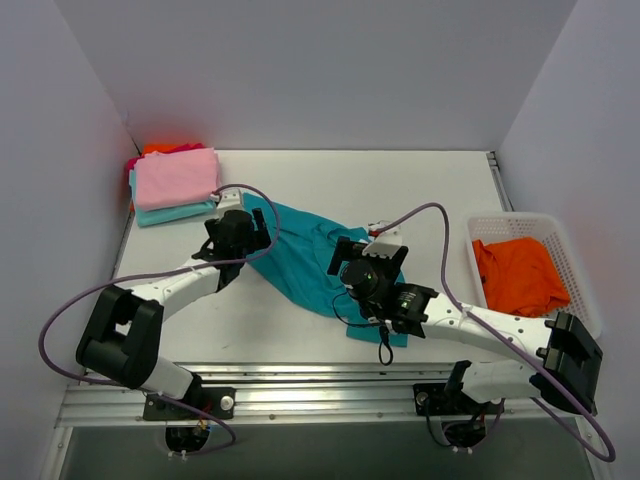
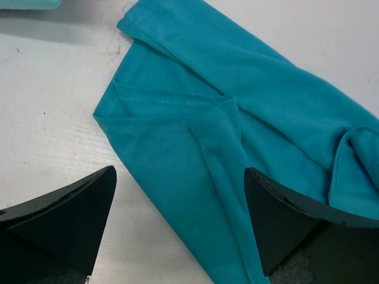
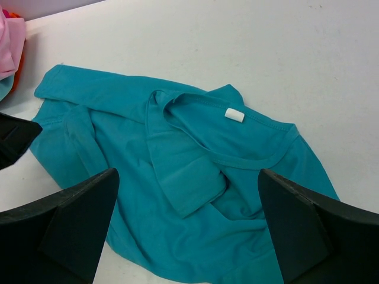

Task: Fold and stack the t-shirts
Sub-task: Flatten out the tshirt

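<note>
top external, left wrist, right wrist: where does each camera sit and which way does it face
Top external: above and behind the arms, looking down on the table; both arms show, bases at bottom.
Left wrist: on the left arm, looking down at the teal t-shirt; open left gripper frames it.
Right wrist: on the right arm, looking down at the shirt's collar; open right gripper shows.
Shared: all three see the teal t-shirt.

A robotics lab test cell: plain white panels [image 1: 300, 70] enclose a white table [image 1: 430, 190] beyond the left gripper [image 1: 258, 232] and right gripper [image 1: 372, 245]; an aluminium mounting rail [image 1: 330, 398] runs behind them.
</note>
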{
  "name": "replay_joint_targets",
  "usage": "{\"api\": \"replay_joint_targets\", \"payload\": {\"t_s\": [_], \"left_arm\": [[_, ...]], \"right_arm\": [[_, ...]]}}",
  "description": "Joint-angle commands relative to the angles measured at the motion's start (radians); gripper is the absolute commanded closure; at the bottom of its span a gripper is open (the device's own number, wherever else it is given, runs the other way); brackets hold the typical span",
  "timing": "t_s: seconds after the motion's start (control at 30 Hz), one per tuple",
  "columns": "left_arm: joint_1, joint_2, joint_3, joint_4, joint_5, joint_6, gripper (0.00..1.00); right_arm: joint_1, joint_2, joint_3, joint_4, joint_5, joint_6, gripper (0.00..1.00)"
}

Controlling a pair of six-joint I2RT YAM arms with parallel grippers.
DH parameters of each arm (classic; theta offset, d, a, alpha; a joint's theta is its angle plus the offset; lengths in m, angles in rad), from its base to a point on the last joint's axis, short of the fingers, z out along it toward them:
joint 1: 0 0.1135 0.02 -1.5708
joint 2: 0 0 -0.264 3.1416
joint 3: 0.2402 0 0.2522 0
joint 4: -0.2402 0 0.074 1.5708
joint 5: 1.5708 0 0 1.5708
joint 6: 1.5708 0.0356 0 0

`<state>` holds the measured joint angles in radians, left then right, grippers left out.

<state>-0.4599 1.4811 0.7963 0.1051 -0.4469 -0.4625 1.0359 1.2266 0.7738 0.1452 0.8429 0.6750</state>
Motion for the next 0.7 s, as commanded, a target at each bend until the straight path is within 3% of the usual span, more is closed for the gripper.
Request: {"api": "replay_joint_targets", "payload": {"t_s": [0.0, 0.27, 0.33, 0.67], "left_arm": [[0.078, 0.031, 0.044, 0.157, 0.163, -0.005, 0.05], [0.158, 0.255, 0.066, 0.361, 0.376, -0.088, 0.12], [0.164, 0.31, 0.083, 0.416, 0.434, -0.113, 0.19], [0.162, 0.369, 0.063, 0.476, 0.424, -0.14, 0.27]], "right_arm": [[0.006, -0.05, -0.018, -0.015, 0.077, 0.021, 0.0], [-0.007, -0.044, -0.015, -0.035, 0.133, 0.017, 0.0], [-0.014, -0.033, -0.008, -0.05, 0.15, 0.023, 0.0], [-0.048, -0.01, -0.008, -0.045, 0.143, 0.029, 0.0]]}}
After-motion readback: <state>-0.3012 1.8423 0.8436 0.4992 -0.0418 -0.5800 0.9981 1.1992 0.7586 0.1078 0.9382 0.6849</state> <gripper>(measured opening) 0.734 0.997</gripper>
